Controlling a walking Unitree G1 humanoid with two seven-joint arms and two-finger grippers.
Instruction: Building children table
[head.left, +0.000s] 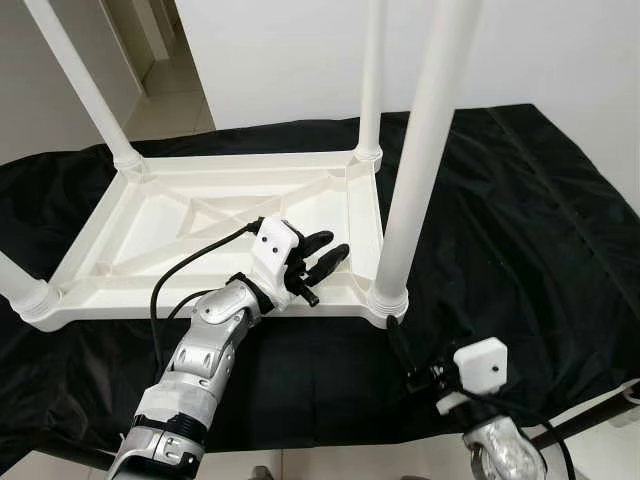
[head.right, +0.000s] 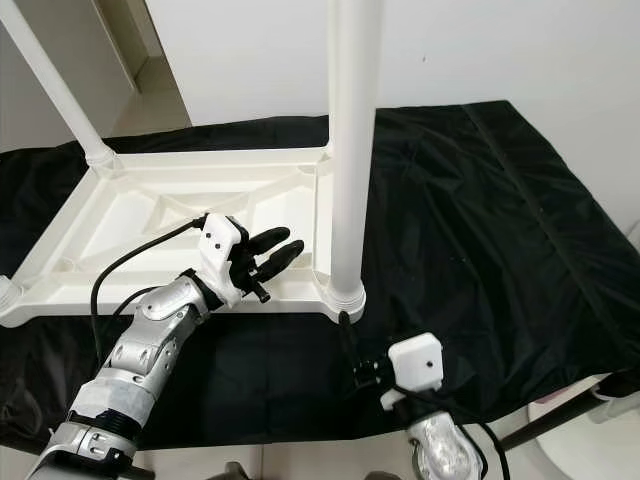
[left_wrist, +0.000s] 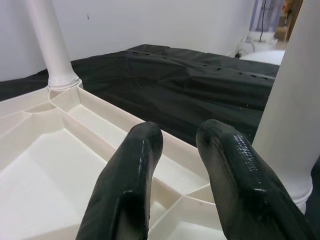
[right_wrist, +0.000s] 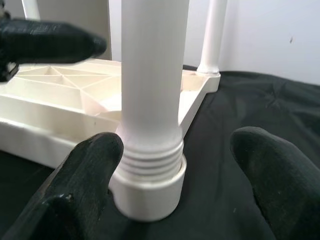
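A white plastic children's table (head.left: 200, 215) lies upside down on a black cloth, with its legs standing up at the corners. My left gripper (head.left: 334, 244) hovers over the ribbed underside near the front right corner. Its fingers (left_wrist: 135, 165) are a little apart with nothing between them. The front right leg (head.left: 420, 150) sits upright in its corner socket (right_wrist: 150, 185). My right gripper (head.left: 400, 355) is low, just in front of that socket, open wide. The leg's threaded base stands between and slightly beyond its fingertips (right_wrist: 100, 150), without touching them.
The black cloth (head.left: 500, 200) covers a wide work surface, with bare room to the right of the table. Its front edge runs close to my arms. A white wall stands behind, and a doorway (head.left: 160, 50) opens at the far left. Two of the other legs (head.left: 370, 80) rise at the back, and the third at the front left corner.
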